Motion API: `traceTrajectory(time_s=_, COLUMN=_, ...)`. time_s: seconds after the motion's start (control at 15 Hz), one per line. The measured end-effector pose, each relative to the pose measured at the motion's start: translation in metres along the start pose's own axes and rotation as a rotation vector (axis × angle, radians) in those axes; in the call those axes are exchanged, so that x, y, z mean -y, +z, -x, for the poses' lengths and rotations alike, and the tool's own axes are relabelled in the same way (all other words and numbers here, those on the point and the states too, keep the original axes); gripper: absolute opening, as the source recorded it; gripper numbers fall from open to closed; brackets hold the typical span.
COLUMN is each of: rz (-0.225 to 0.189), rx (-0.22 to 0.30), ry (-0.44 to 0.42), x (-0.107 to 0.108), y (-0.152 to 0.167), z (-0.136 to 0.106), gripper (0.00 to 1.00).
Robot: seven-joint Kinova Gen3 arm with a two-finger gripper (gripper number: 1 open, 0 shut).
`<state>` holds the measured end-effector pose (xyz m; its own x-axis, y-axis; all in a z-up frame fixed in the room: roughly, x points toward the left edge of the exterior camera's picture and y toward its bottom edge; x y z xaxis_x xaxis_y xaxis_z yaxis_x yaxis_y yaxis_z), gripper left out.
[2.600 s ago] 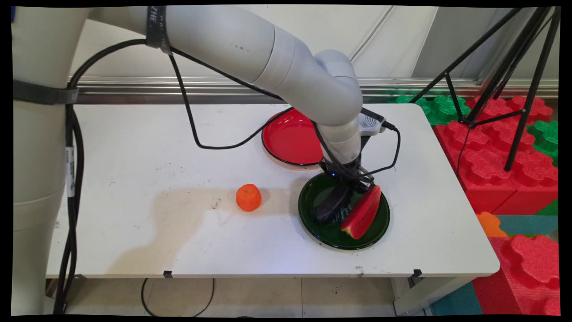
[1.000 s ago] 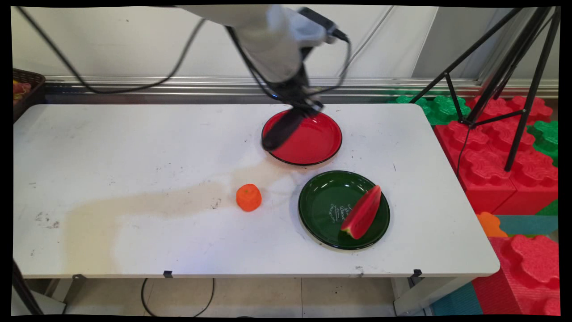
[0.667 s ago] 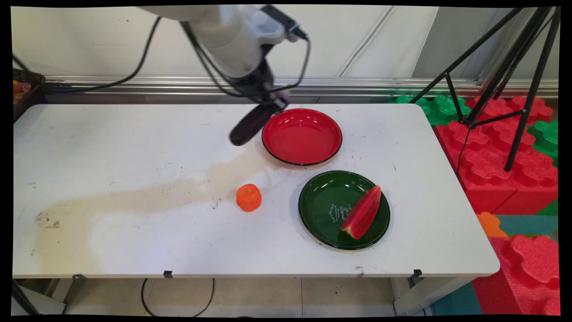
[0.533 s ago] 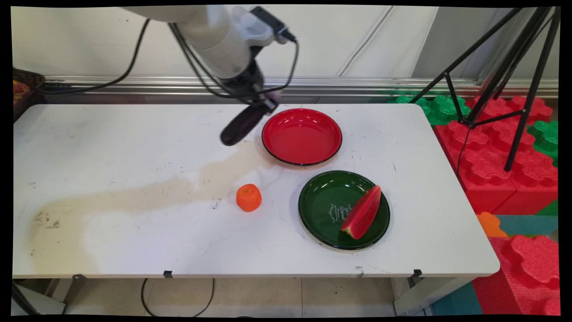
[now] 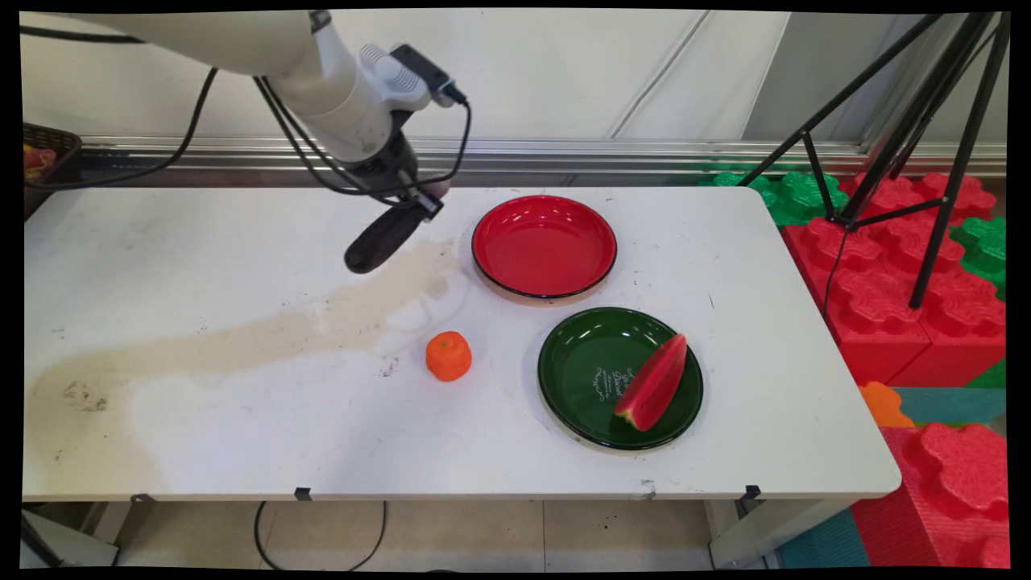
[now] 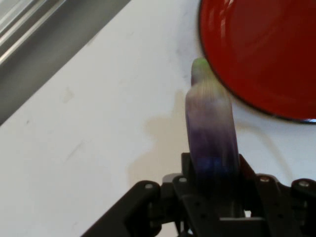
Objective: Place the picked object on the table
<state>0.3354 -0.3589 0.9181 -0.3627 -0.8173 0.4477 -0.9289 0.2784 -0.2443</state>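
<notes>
The black two-finger gripper [image 5: 412,206] is clamped on a dark purple toy eggplant [image 5: 374,242], held above the white table [image 5: 242,419] left of the glossy red plate [image 5: 544,246] (which holds nothing). A watermelon wedge [image 5: 652,383] lies on the green plate [image 5: 584,370].

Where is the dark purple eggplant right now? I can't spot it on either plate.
The dark purple eggplant hangs in the black gripper above the white table, left of the red plate, toward the far edge.
</notes>
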Motion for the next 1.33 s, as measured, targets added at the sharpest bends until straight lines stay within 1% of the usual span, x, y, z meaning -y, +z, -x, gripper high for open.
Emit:
traceTrajectory(time_s=0.27, rz=-0.015, rx=0.028, ry=-0.029, x=0.014, y=0.02, z=0.014, gripper=0.0)
traceTrajectory(time_s=0.6, rz=-0.018, rx=0.056, ry=-0.061, x=0.026, y=0.048, z=0.027, gripper=0.0)
traceTrajectory(time_s=1.0, rz=0.005, rx=0.066, ry=-0.085, x=0.029, y=0.082, z=0.031, gripper=0.0)
traceTrajectory(time_s=1.33, rz=0.021, rx=0.07, ry=-0.098, x=0.027, y=0.101, z=0.032, gripper=0.0)
